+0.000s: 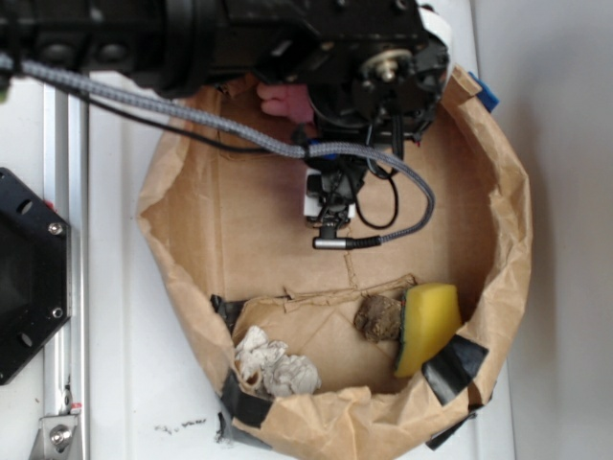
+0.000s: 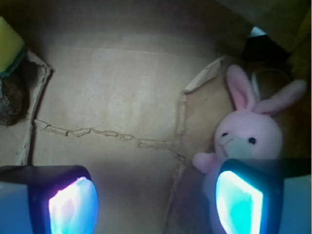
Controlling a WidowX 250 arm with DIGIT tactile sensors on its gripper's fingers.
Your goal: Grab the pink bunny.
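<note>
Glowing fingertips [image 2: 73, 207] of the gripper [image 2: 156, 204] hang spread wide and empty over the paper bag's floor [image 2: 112, 97], with the pink bunny [image 2: 248, 139] lying just beyond the right-hand pad rather than between them, so I'd shift that way until both pads straddle its body before closing

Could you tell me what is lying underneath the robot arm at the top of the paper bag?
The pink bunny lies there on the brown paper; the exterior view shows only a pink sliver, the arm covering the rest. The wrist view shows its face and ears, its lower body hidden behind the open gripper.
</note>
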